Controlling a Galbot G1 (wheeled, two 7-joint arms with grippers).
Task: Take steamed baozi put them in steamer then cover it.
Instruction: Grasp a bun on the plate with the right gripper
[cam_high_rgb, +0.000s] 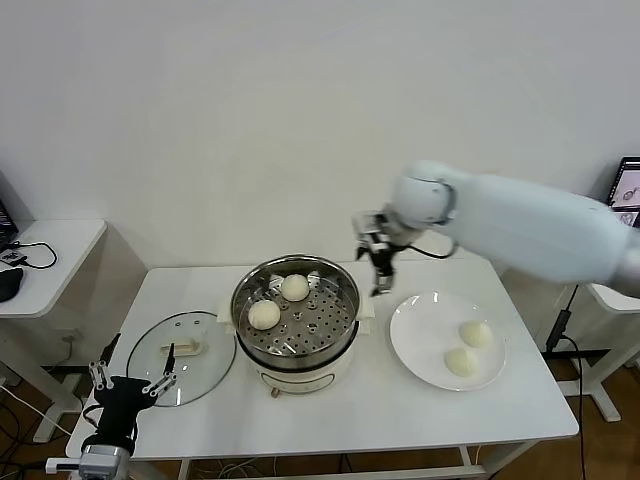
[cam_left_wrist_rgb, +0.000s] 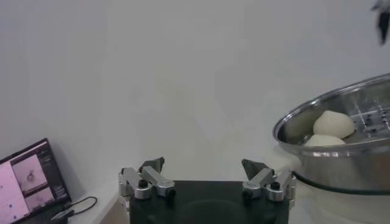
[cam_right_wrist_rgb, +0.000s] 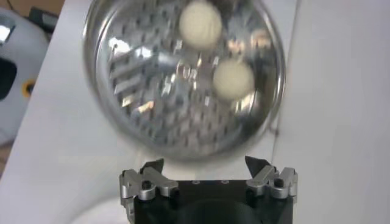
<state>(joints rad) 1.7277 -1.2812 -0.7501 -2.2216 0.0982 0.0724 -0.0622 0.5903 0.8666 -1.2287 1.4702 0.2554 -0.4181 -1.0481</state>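
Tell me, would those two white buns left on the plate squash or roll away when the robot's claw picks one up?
The steamed baozi on the plate look soft and smooth, so they would probably dent under a firm pinch. Being rounded, they might roll if nudged sideways. They seem light for their size.

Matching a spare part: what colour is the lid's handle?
Beige, on the clear glass lid left of the steamer; head view shows it best.
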